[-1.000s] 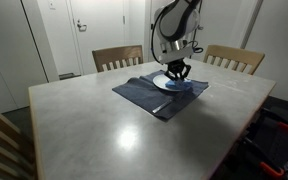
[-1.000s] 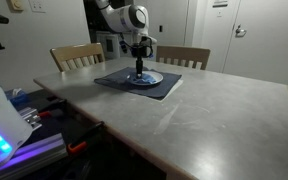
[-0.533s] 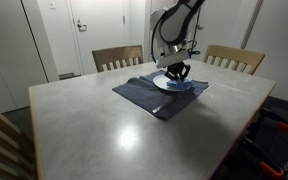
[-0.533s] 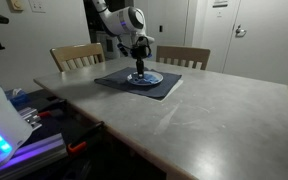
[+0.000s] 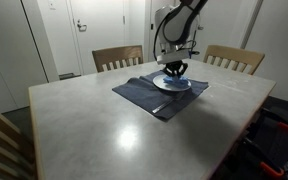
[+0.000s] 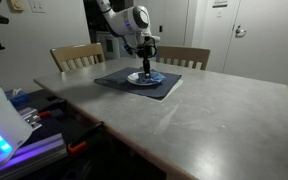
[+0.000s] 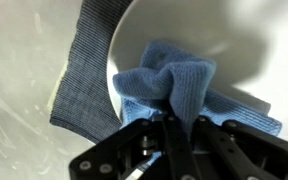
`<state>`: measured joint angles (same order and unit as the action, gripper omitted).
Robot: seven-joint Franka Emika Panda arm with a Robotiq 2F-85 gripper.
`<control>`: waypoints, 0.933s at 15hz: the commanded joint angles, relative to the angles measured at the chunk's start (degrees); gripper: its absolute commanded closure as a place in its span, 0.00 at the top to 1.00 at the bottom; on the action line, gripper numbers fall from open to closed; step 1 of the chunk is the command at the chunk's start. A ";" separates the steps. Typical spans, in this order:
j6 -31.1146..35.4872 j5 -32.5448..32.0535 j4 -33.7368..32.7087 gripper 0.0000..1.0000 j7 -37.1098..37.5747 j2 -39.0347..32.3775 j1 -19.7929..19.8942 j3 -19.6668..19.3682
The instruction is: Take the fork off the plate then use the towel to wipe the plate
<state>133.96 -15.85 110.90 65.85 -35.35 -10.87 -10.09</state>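
in the wrist view the fingers [image 7: 174, 128] are pinched tight on a bunched blue towel [image 7: 172, 80]. its folds rise in a lump just ahead of the tips. a flatter part spreads to the right and is partly hidden by the black finger housing along the bottom edge. the towel rests on the white plate [image 7: 234, 35]. only part of the plate shows, because the frame cuts off its top and right sides. a dark cloth [image 7: 84, 75] with a ribbed edge lies under the plate's left rim. beside it is the pale counter [image 7: 14, 50], blurred.

in both exterior views the arm [image 5: 174, 25] [image 6: 129, 18] comes down from above. the fingers [image 5: 174, 70] [image 6: 146, 68] are down at the plate [image 5: 182, 85] [image 6: 144, 79], which shows only as a thin pale ellipse. the plate sits on the dark cloth [image 5: 144, 95] [image 6: 134, 85], spread toward the far side of the counter [image 5: 94, 130] [image 6: 214, 110]. in these views the blue towel shows on the plate under the fingers, gathered in the grip. anything small lying on the dark cloth cannot be made out. two wooden chairs [image 5: 117, 57] [image 6: 76, 55] stand behind the counter, with only their backs in view.
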 commanded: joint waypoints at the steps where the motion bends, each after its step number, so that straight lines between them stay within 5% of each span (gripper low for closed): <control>1: 11.53 0.85 -0.49 0.02 -3.82 -2.68 2.88 1.05; 8: 28.73 14.84 5.81 0.02 -21.32 0.26 9.63 8.27; 14: 27.43 30.77 9.42 0.02 -44.10 3.22 18.31 18.81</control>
<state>163.15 8.31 117.83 32.77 -33.76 1.87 2.33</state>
